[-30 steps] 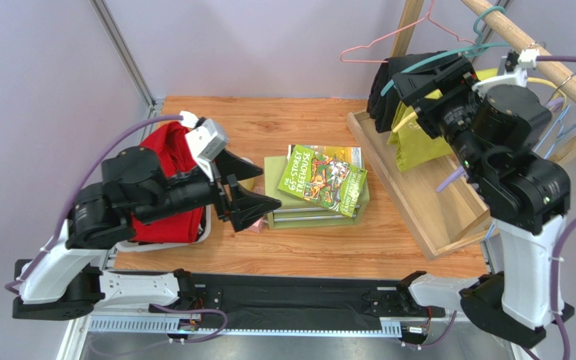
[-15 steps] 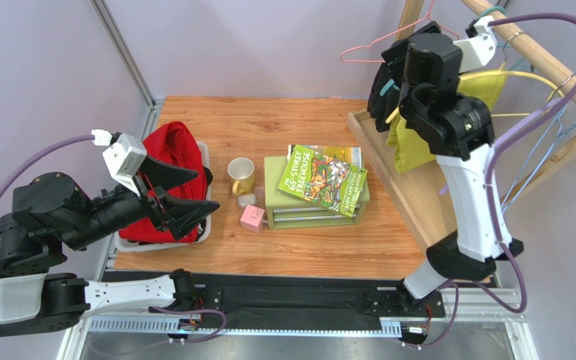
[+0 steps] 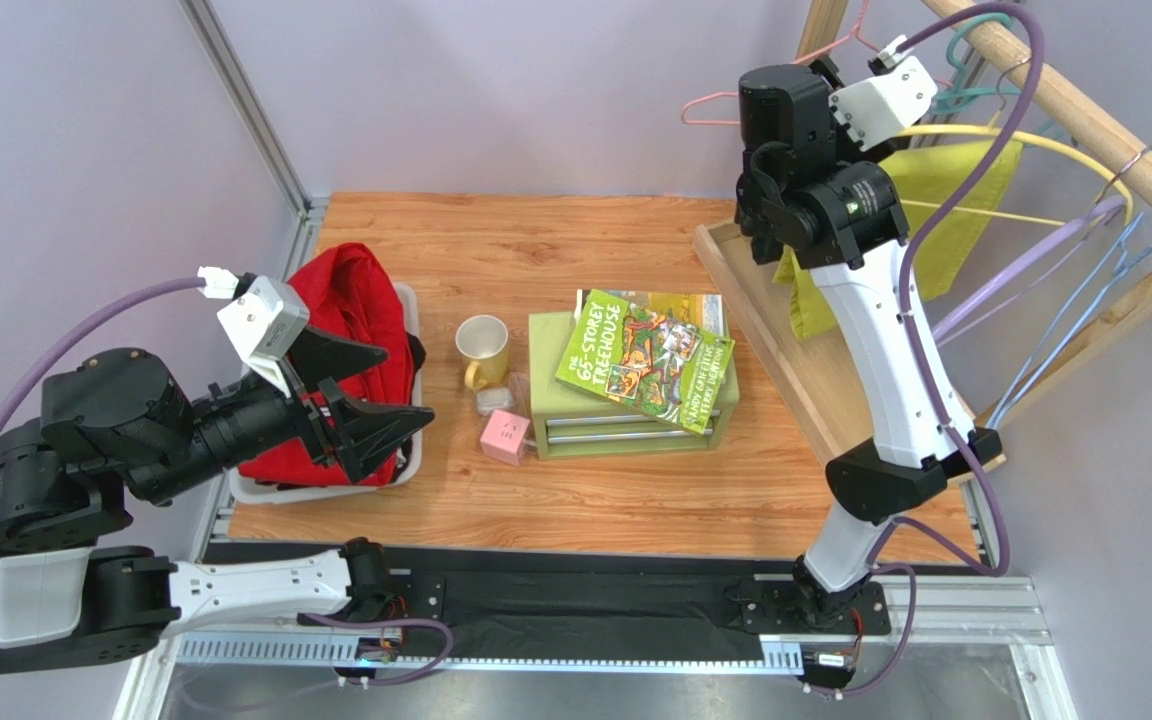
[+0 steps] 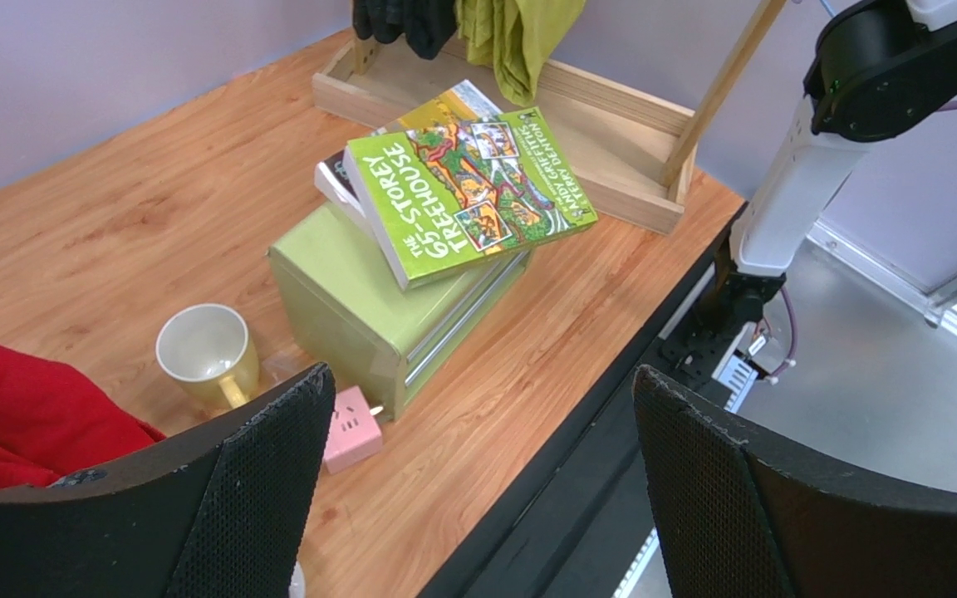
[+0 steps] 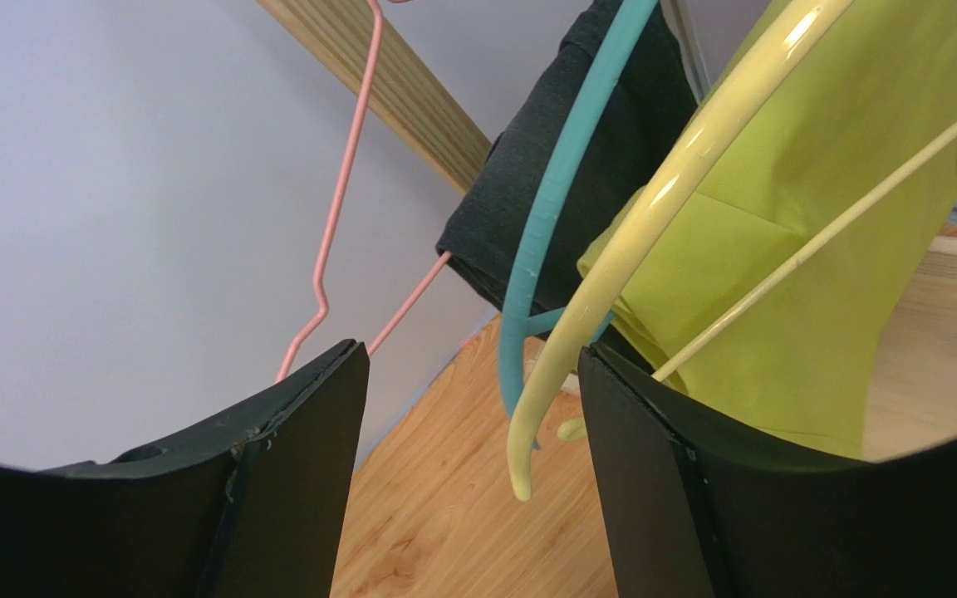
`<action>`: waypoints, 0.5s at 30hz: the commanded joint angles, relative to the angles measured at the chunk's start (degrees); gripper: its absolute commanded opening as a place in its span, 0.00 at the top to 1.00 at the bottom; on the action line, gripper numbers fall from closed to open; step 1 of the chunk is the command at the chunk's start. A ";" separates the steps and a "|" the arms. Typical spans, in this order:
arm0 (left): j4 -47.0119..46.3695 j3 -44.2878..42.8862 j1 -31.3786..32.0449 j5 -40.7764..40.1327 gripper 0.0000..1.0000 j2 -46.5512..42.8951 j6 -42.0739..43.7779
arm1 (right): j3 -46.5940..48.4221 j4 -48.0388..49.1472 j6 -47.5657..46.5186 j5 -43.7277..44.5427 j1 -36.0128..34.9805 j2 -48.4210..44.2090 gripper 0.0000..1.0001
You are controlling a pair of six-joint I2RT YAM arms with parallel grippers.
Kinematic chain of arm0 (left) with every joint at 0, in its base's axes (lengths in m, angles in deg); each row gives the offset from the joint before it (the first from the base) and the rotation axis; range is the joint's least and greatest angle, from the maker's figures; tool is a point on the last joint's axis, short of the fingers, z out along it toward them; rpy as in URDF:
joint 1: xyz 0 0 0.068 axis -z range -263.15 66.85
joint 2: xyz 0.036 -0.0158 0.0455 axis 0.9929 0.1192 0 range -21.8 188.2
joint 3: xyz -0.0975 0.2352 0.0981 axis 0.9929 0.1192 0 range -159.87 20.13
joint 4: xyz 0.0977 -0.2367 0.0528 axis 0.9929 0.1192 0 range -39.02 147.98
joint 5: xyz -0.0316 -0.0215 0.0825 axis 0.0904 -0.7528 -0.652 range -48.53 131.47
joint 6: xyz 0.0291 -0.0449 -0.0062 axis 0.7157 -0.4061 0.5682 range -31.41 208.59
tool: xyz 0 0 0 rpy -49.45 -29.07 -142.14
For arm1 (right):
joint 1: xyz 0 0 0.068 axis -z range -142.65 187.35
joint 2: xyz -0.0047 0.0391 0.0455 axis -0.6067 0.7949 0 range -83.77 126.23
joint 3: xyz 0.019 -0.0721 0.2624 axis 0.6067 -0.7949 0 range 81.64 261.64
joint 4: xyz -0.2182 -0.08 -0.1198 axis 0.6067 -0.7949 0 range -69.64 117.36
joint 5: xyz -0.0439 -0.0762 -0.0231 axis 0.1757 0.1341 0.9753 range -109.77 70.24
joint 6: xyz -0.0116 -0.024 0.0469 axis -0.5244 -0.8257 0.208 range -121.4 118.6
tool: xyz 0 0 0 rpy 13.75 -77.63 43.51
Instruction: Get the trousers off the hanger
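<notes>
Our right gripper [image 5: 471,411] is raised to the rack with its jaws apart, nothing clamped. Just beyond its fingertips curve the yellow hanger [image 5: 646,224] and teal hanger [image 5: 558,199], positioned for a reach, we judge. Past them hang the yellow-green trousers [image 5: 808,237] and dark trousers [image 5: 571,162]. Left gripper [image 4: 471,486] is released, hovering beside red trousers [image 3: 334,315] already dropped.

Left hand [image 3: 387,425] sits low over the tabletop's [image 3: 642,495] near-left corner, jaws spread wide, holding nothing. Right arm is stretched tall, its hand [image 5: 471,424] parted, up above the tabletop's far-right end.
</notes>
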 commanded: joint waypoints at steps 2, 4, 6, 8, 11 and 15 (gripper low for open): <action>0.46 0.27 -0.26 -0.99 0.06 -0.12 1.38 | -3.76 2.15 -3.83 -0.34 -0.93 -3.03 0.33; 0.37 -0.26 -0.26 -0.73 0.07 0.58 1.47 | -4.29 2.58 -7.25 0.35 -3.64 -3.83 0.33; 0.46 -0.87 -0.26 -0.64 0.06 1.37 1.82 | -4.38 2.15 -9.80 1.93 -6.02 -5.14 0.33; 0.46 -1.31 -0.26 -0.46 0.06 2.16 2.35 | -4.21 2.85 -12.26 3.78 -9.71 -6.20 0.33; 0.55 -1.67 -0.26 0.24 0.06 3.31 2.79 | -5.25 5.04 -16.04 7.65 -15.51 -7.61 0.32; 0.63 -1.84 -0.26 2.60 0.06 4.19 2.26 | -13.24 19.25 -21.58 7.92 -18.51 -10.69 0.32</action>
